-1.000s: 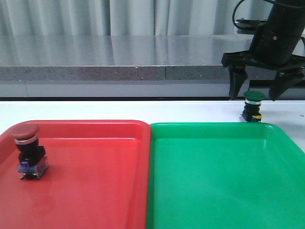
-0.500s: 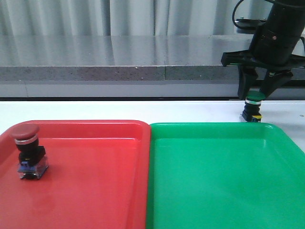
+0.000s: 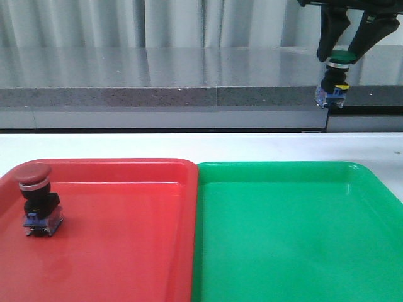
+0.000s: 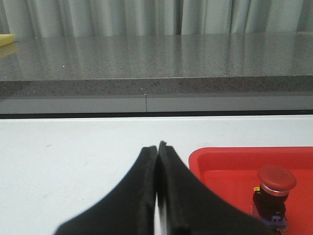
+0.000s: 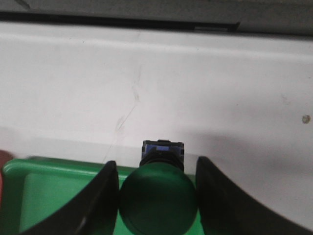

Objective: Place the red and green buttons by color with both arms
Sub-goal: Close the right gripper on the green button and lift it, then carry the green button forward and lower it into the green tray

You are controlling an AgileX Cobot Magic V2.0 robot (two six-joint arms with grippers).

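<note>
Nearest you, the red tray and green tray sit side by side, their edges touching. The red button stands upright inside the red tray, close to its left wall, so that colour already looks sorted. From the left wrist camera you see the left gripper with its two fingers pressed flat together, holding nothing, well above the white table just beside the red tray's corner.

Farther back is what changed. A second ago the green button stood on the table behind the green tray with the right gripper spread around its cap. Half a second ago the fingers had closed in. Now the button hangs high in the air, pinched by its cap between those fingers, clear of the table. The pickup appears to have succeeded; carrying it over the green tray is likely what remains.

No brand, label or writing can be read anywhere.
</note>
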